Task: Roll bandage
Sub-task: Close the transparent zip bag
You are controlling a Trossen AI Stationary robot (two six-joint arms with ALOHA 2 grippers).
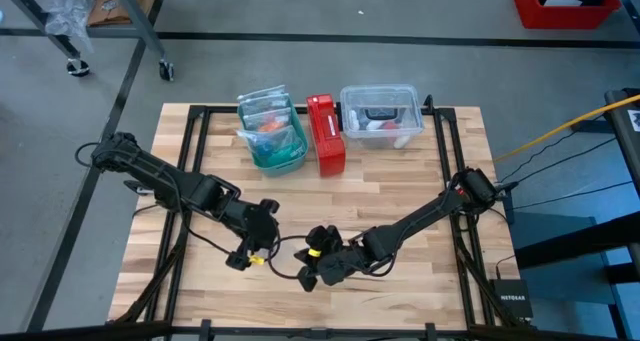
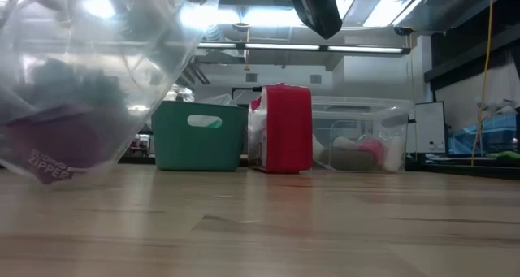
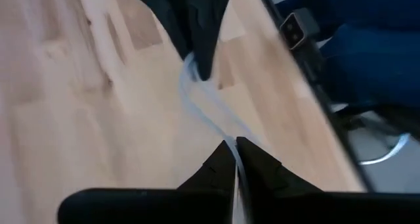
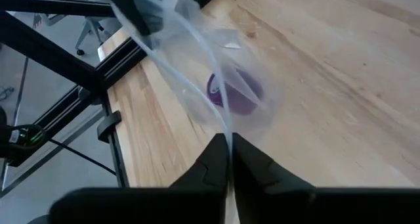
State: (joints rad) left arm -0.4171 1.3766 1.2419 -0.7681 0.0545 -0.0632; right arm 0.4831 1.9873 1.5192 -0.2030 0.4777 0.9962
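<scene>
Both pincers, L (image 3: 235, 145) & R (image 4: 228, 140), clamped on clear bag (image 4: 197, 86); no bandage showing inside

bandage (image 4: 235, 92): not showing behind clear bag (image 4: 197, 66) film | bag in low view: running off the top and left edges, printed label showing as a purple patch | left hand (image 3: 235, 159): streaking with blur, its pinch hard to make out | tub (image 1: 380, 115) contents: too small to tell
</scene>
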